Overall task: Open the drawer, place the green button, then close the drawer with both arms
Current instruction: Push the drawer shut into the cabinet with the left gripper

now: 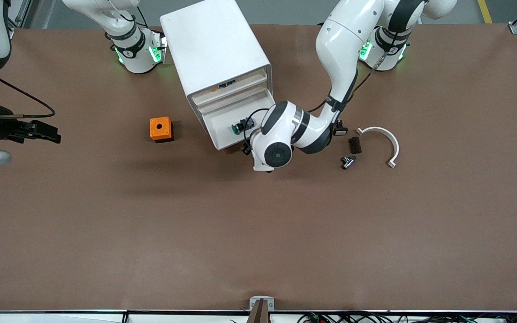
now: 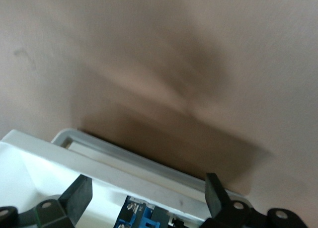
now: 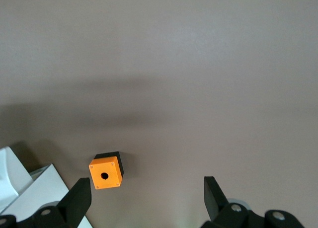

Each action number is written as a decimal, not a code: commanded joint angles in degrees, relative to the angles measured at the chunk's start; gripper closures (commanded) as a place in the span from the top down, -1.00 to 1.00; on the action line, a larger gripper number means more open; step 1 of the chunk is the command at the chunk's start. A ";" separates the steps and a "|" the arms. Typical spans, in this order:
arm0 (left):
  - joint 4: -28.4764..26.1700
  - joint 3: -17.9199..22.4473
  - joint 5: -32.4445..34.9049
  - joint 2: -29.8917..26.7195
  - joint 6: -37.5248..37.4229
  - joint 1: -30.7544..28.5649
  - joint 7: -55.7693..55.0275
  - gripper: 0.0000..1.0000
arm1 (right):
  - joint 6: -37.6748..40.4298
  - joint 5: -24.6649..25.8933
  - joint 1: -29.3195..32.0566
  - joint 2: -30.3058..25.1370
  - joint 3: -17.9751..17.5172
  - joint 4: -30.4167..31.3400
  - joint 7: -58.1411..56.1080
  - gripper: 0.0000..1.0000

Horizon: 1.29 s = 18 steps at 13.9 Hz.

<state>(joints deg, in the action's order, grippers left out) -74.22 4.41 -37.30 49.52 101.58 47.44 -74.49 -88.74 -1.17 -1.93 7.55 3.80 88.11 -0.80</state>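
The white cabinet [image 1: 213, 49] stands near the robots' bases. One of its lower drawers [image 1: 216, 128] is pulled out toward the front camera. The button [image 1: 237, 128], green cap and black body, lies in the open drawer. My left gripper [image 1: 245, 137] is over the drawer at the button, mostly hidden under its wrist. In the left wrist view it [image 2: 148, 188] is open over the drawer's rim [image 2: 124, 161], with a black and blue part [image 2: 144, 215] between its fingers. My right gripper [image 1: 54, 134] is open and empty, high over the right arm's end of the table, also in its wrist view [image 3: 146, 188].
An orange box with a hole [image 1: 160, 129] [image 3: 105, 172] sits beside the drawer toward the right arm's end. Toward the left arm's end lie a black switch [image 1: 340, 130], a dark block [image 1: 355, 144], a metal piece [image 1: 347, 161] and a white curved bracket [image 1: 382, 141].
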 commanded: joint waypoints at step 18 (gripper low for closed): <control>-2.07 -9.68 0.30 -1.97 -1.03 0.63 -5.40 1.00 | 3.84 -0.59 1.75 -4.38 -1.34 0.47 -0.07 1.00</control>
<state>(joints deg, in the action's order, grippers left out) -75.45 -3.79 -37.21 49.53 100.92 48.07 -78.35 -84.48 -1.30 -0.73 5.97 2.83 85.69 -0.77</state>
